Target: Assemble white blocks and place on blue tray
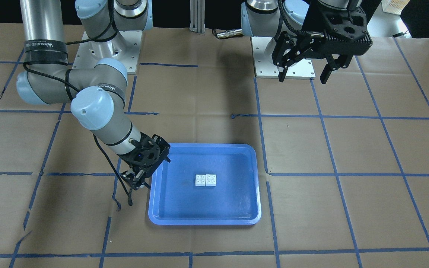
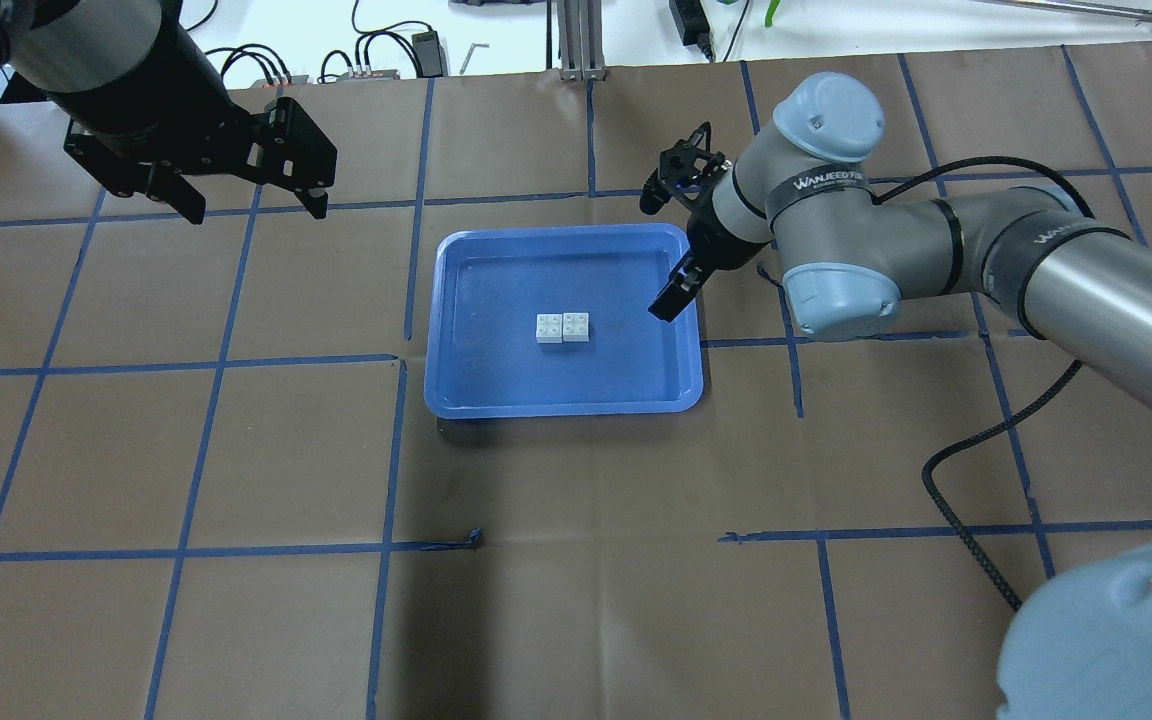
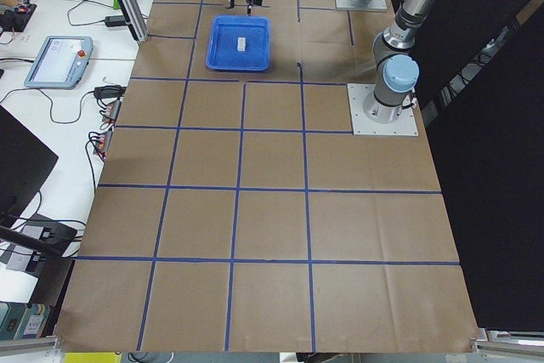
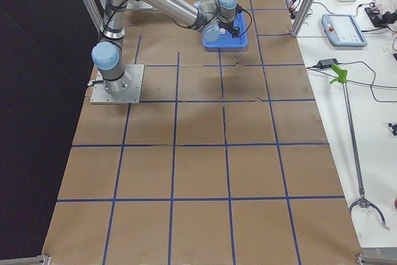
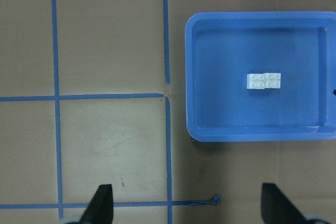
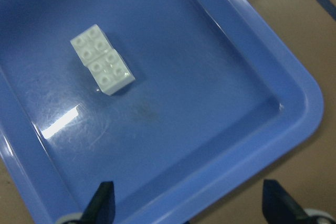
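Observation:
The two white blocks [image 1: 205, 180] sit side by side, touching but not joined, studs up, in the middle of the blue tray [image 1: 203, 221]. They also show in the overhead view [image 2: 563, 328], the left wrist view [image 5: 264, 81] and the right wrist view [image 6: 102, 60]. My right gripper [image 2: 661, 250] is open and empty, low over the tray's rim [image 2: 566, 405] on my right side, apart from the blocks. My left gripper [image 2: 254, 205] is open and empty, held high, far to the left of the tray.
The table is covered in brown paper with a grid of blue tape lines [image 2: 396, 450]. A black cable [image 2: 966, 520] hangs from my right arm over the paper. The arm bases [image 1: 289, 59] stand at the robot's side of the table.

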Available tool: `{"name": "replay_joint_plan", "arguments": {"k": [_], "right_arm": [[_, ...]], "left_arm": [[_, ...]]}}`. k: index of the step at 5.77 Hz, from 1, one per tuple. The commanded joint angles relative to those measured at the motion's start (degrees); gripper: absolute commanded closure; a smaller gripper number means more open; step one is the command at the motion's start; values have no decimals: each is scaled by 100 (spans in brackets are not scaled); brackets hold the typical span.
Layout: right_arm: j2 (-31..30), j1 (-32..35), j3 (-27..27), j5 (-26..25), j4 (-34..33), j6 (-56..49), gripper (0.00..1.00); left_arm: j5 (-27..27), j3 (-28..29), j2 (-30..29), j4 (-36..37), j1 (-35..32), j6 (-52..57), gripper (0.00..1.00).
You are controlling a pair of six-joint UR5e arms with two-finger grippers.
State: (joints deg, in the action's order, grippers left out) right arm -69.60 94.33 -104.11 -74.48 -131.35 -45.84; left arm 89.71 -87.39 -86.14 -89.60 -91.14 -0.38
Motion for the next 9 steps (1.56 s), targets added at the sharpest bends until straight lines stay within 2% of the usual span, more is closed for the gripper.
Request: {"name": "replay_joint_plan", "arguments": {"k": [1,3,4,5,6,9], "right_arm": [[-769,-422,14,-443,1210,1506,0],[-1536,-486,223,-1162,2651,3415,0],[-1687,-477,904,-1478,3746,4129,0],[-1697,-460,1563,-1507,4618,4632,0],[-1706,-451,2005,-1447,5036,4698,0],[-1741,-460,2018,-1437,5049,4690,0]], "left_arm": [[12,-6,10,-5,0,-6,1],[21,-6,1,4,9,3,1],[21,-15,1,4,9,3,1],[12,-15,1,4,9,3,1],[21,-15,1,4,9,-6,1],[12,-15,1,4,9,-6,1]]}}
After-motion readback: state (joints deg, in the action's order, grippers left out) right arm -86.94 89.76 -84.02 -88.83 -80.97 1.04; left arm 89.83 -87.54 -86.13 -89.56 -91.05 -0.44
